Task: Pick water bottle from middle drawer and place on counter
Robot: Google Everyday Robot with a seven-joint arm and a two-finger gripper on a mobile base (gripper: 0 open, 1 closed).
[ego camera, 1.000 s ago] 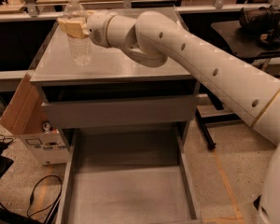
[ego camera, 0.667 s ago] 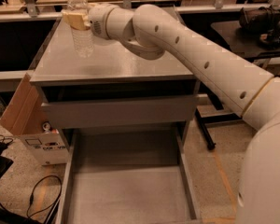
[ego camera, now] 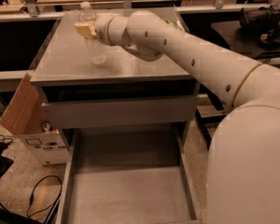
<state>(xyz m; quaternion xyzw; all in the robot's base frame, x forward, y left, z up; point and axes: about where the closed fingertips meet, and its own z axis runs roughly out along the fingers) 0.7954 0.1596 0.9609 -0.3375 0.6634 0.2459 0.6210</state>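
The water bottle point(ego camera: 94, 40), clear plastic with a white cap, stands upright at the front of the counter point(ego camera: 144, 66), left of centre. Its base is at or just above the counter's surface; I cannot tell whether it touches. My gripper point(ego camera: 85, 30) is shut on the bottle's upper body, with tan fingers point(ego camera: 82, 29) at its sides. The white arm reaches in from the right. The middle drawer point(ego camera: 130, 190) is pulled out below, its grey floor bare.
A drawer with a tall blank grey front point(ego camera: 116, 112) sits just under the counter. A cardboard box point(ego camera: 18, 104) leans at the cabinet's left. Black cables point(ego camera: 37, 195) lie on the floor. Dark side tables stand left and right point(ego camera: 256, 36).
The bottle, still held in my gripper, has moved slightly right and lower toward the counter top. The drawers have not moved.
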